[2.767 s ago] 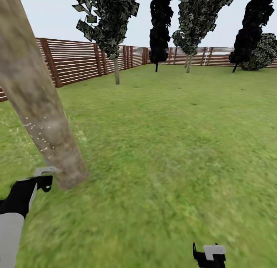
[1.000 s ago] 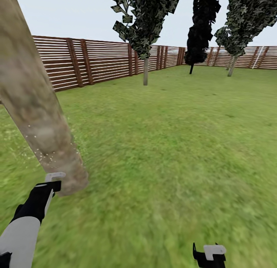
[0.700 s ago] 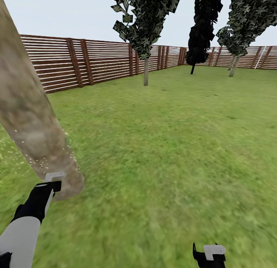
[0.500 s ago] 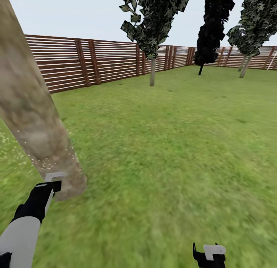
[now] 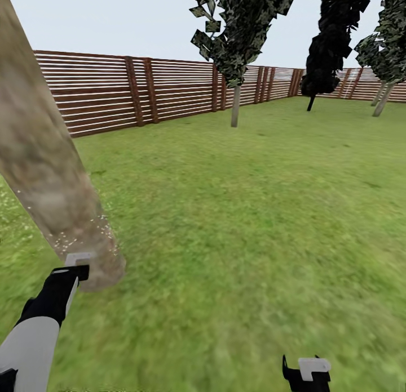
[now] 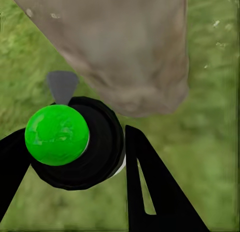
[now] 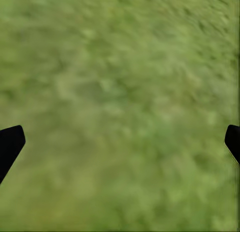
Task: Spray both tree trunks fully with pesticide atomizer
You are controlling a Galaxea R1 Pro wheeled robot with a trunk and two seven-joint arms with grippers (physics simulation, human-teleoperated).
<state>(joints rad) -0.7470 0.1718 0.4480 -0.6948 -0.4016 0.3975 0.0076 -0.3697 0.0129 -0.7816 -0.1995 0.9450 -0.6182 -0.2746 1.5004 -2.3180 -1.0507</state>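
Note:
A thick mottled grey-brown tree trunk (image 5: 45,155) leans across the left of the head view, and its flared base meets the grass close to my left gripper (image 5: 76,266). That gripper is shut on the pesticide atomizer (image 6: 75,144), a dark cylinder whose top dot shows green, with its grey nozzle pointing at the trunk base (image 6: 125,47). White specks dot the lower trunk and the grass around it. My right gripper (image 7: 120,142) hangs open over bare grass, low at the front right (image 5: 307,372).
A brown slatted fence (image 5: 113,93) runs along the back left. A thin-trunked tree (image 5: 235,105) stands before it, a dark one (image 5: 327,48) farther right, and another (image 5: 386,93) at the right edge. Open lawn (image 5: 254,212) spreads ahead and to the right.
The whole view has swung left, so fence and far trees slid right in the picture. My left arm shifted slightly right and down early on and has since stayed at the trunk base. The right gripper is unchanged.

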